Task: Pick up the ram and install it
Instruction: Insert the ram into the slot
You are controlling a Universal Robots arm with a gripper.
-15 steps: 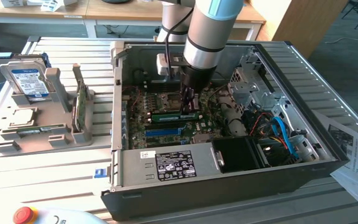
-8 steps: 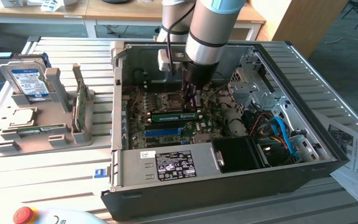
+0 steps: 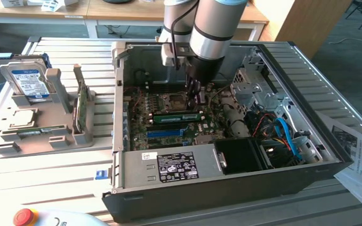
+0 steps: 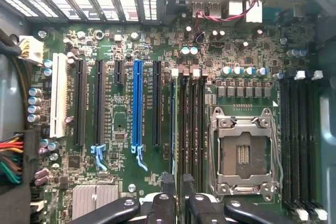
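Observation:
A ram stick (image 3: 176, 117) stands in a slot of the motherboard (image 3: 144, 129) inside the open PC case, just beside the CPU socket (image 3: 171, 100). In the wrist view this ram (image 4: 172, 129) shows edge-on as a thin pale strip among the black slots. My gripper (image 3: 198, 100) hangs inside the case over one end of that stick. Its dark fingertips (image 4: 168, 190) stand slightly apart, and I see nothing held between them. The gripper (image 4: 177, 191) sits just above the slot ends; whether it touches the ram I cannot tell. Another ram stick (image 3: 39, 131) lies on the grey tray.
The grey tray (image 3: 17, 146) on the exterior view's left holds a hard drive (image 3: 27, 80) and an upright green card (image 3: 79, 110). Case walls (image 3: 115, 94), a drive cage (image 3: 253, 87), the power supply (image 3: 168, 167) and cables (image 3: 282, 132) hem in the arm. Papers (image 3: 360, 155) lie at the right.

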